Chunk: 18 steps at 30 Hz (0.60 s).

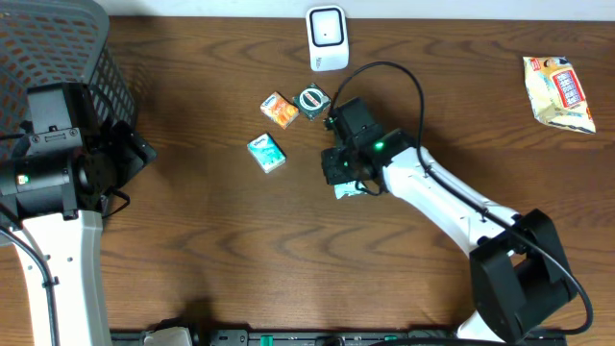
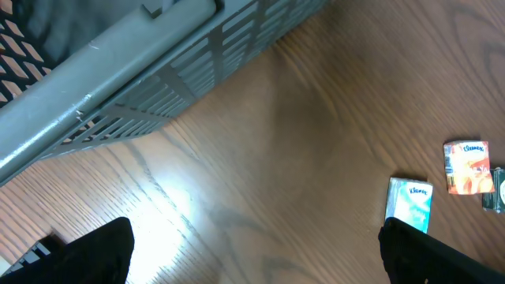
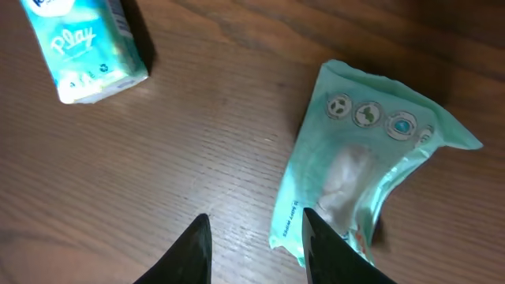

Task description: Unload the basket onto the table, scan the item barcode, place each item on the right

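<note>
- Brown wood-grain tabletop (image 1: 192,240) carries everything; a grey basket (image 1: 58,48) stands off behind the left jaws, and a white barcode scanner (image 1: 327,38) stands upright well beyond the right jaws.
- The right jaws are low over the tabletop and part-way apart, with bare wood showing in the gap.
- The task's thing, a pale green packet (image 3: 355,173), lies crumpled and flat, mostly to the outer side of one right finger. That finger overlaps its near edge, and only the packet's corner reaches into the gap.
- No firm hold on the packet shows: the other finger is over bare wood, clear of it.
- The left jaws are spread as wide as they go and empty, hanging above the tabletop beside the basket.
- A teal tissue pack (image 3: 87,47) lies ahead of the right jaws and off to the other side, well clear of the packet. An orange tissue pack (image 1: 280,110) sits further on towards the scanner.
- Step in hand, as I judge it: picking up the packet, at the point of pinching; scanning itself is not yet begun.
- The next move calls for a grip on the packet's thin edge without it sliding out. Then comes a lift and a carry towards the scanner, turning the packet so its code faces the window.
- No barcode shows on the upturned face, only small round printed marks, so the code is probably underneath.
</note>
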Available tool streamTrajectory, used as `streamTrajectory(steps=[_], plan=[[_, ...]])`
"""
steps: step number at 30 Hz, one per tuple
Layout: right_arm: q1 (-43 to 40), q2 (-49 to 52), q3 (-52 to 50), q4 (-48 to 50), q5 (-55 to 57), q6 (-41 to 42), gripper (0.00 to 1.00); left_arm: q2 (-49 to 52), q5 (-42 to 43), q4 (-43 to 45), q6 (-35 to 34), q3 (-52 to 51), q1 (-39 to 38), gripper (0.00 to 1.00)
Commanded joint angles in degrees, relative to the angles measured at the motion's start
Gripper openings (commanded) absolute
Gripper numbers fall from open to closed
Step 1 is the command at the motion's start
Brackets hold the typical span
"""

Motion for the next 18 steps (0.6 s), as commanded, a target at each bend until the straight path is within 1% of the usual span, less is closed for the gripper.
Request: streamTrajectory(steps=[1,7,9,18], plan=[[1.49,2.8,0.39,0.04,8.02,-0.24,0.31,0.0,-0.15,-0.07,-0.52,0.13,0.2,0.97],[1.86,6.97,0.39,0.04,13.53,-0.24,0.4,0.0,-0.15,-0.09,-0.52,0.13,0.2,0.98],[1.81,8.09,0.39,0.13,13.77,-0.24,0.44,0.0,-0.15,-0.09,-0.52,0.13,0.2,0.97],[1.84,12.15,0.39,-0.9,13.79,-0.26,0.43,0.0,-0.15,-0.09,-0.52,0.13,0.2,0.98]])
